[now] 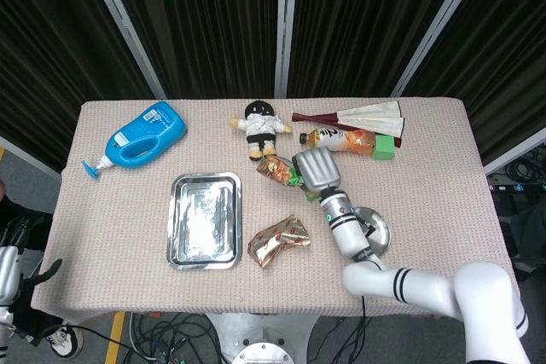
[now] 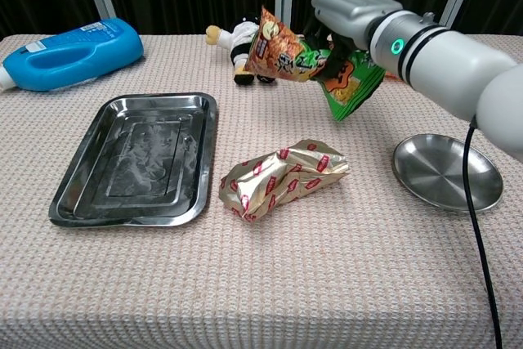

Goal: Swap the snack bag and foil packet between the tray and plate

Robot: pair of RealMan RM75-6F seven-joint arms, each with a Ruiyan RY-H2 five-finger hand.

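1 snack bag point(image 2: 286, 55) gripped by R hand point(image 2: 351, 12) fingers | 1 foil packet point(image 2: 282, 179) | 1 tray point(image 2: 98, 194) | 1 plate point(image 2: 447, 172)

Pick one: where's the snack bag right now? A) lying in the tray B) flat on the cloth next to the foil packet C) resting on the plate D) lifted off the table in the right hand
D: in the chest view the right hand grips the snack bag up in the air, clear of the cloth, while the tray and plate both hold nothing and the foil packet lies on the table between them.
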